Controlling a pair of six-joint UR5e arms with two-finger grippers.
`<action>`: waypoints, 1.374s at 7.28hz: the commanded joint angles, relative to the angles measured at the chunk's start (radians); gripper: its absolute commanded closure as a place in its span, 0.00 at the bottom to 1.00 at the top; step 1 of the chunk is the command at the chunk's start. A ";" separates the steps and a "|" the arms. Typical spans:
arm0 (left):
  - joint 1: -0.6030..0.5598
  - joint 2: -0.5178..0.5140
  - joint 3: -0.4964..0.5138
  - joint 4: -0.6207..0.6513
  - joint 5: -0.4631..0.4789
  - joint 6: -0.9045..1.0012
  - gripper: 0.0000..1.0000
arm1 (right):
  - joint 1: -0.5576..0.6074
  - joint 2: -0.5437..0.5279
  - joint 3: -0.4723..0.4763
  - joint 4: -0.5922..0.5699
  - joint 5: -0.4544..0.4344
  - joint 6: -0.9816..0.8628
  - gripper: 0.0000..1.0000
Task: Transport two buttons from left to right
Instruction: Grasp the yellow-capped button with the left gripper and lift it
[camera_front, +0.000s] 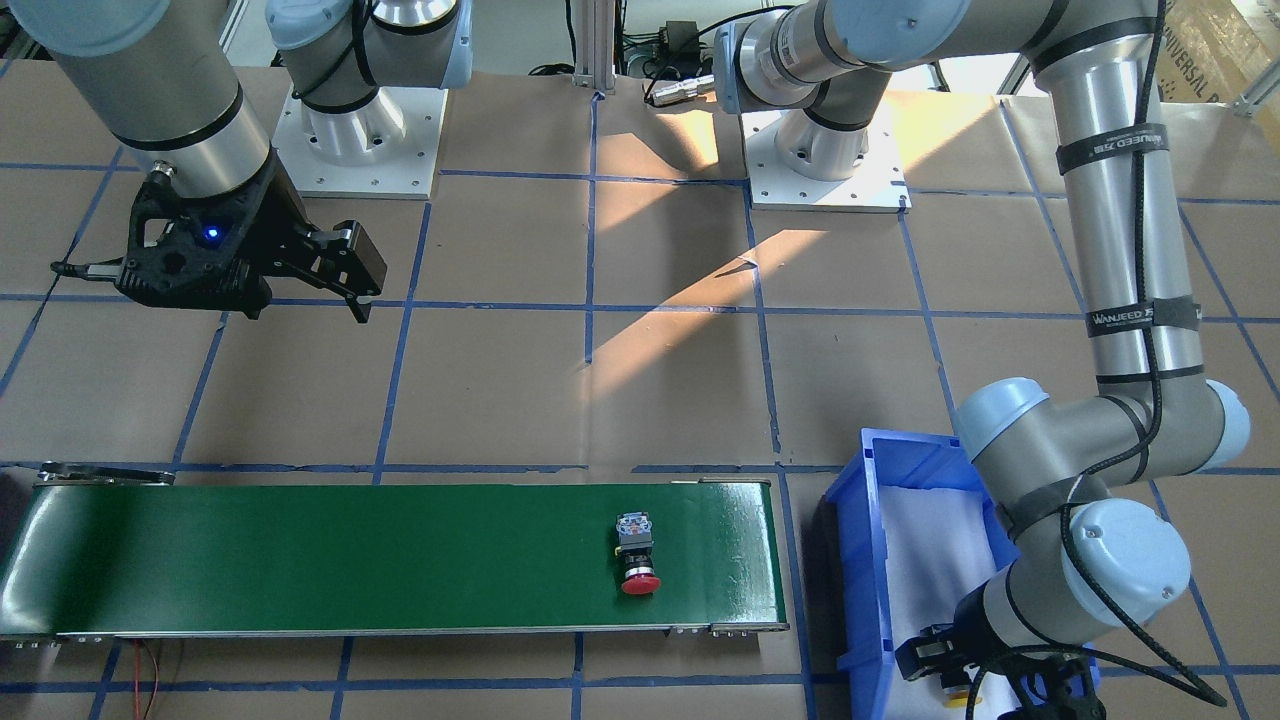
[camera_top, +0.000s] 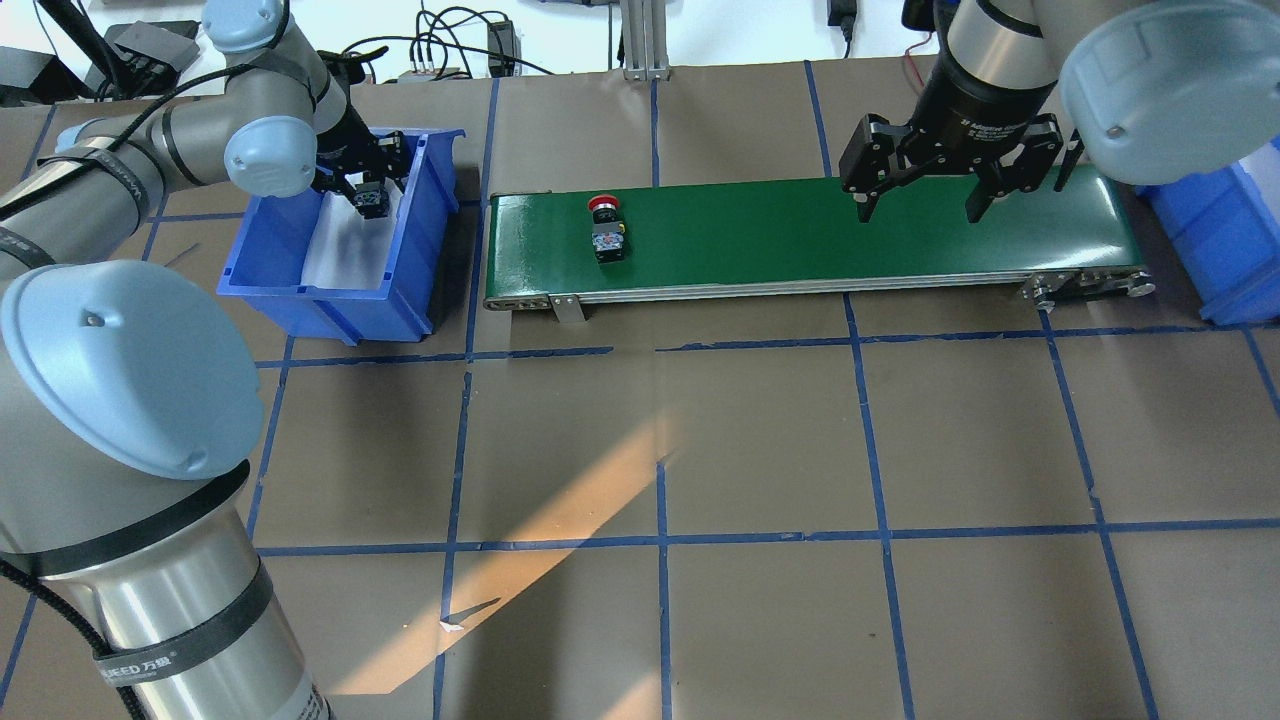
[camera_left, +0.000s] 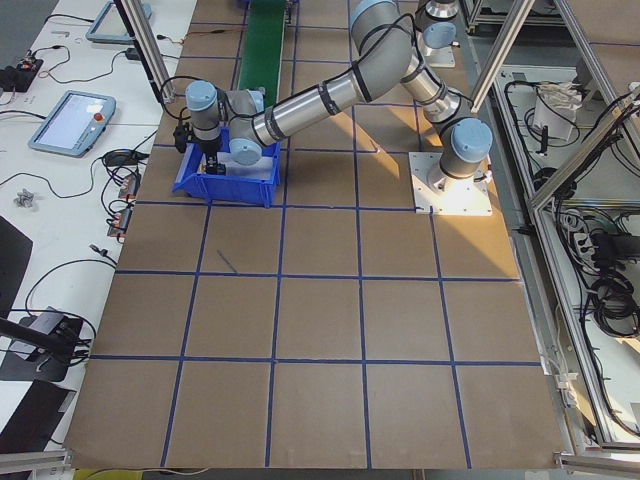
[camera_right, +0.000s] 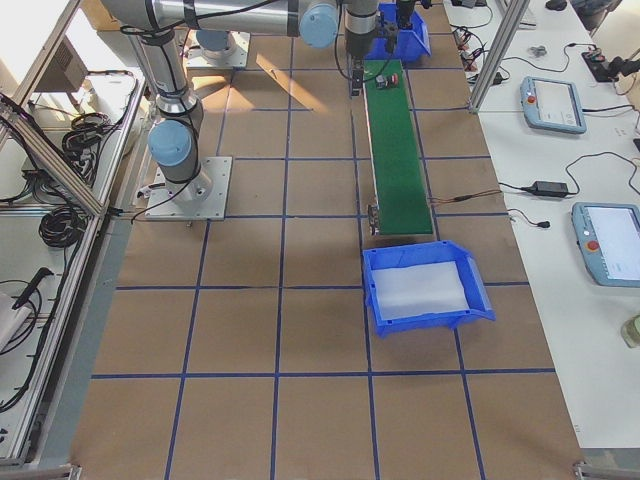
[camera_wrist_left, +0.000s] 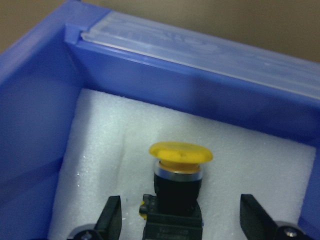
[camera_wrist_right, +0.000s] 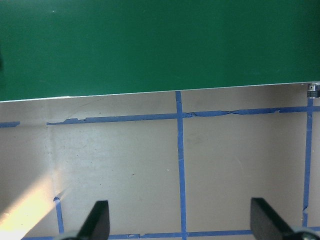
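A yellow button (camera_wrist_left: 180, 155) lies on white foam inside the blue bin (camera_wrist_left: 150, 85) at the table's left end. My left gripper (camera_wrist_left: 185, 215) is down in that bin and open, one finger on each side of the button's black body with a gap on both sides. The red button (camera_top: 607, 228) lies on its side on the green conveyor belt (camera_top: 800, 235), near the belt's left end, with its cap pointing away from me. My right gripper (camera_top: 920, 205) hangs open above the table on the near side of the belt's right part, holding nothing.
A second blue bin (camera_right: 430, 322) lined with white foam stands past the belt's right end, with nothing in it. Brown paper with blue tape lines (camera_top: 660, 540) covers the table. Both arm bases (camera_front: 355, 140) stand on the near side of the belt.
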 joint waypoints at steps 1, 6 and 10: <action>-0.001 0.004 0.001 0.000 0.004 0.003 0.75 | 0.000 0.000 0.000 -0.002 0.001 0.003 0.00; -0.003 0.274 -0.016 -0.247 0.005 0.003 0.88 | 0.011 0.000 -0.002 -0.002 0.007 0.011 0.00; -0.229 0.300 0.001 -0.318 0.005 -0.026 0.88 | 0.011 0.000 0.001 -0.003 0.004 0.009 0.00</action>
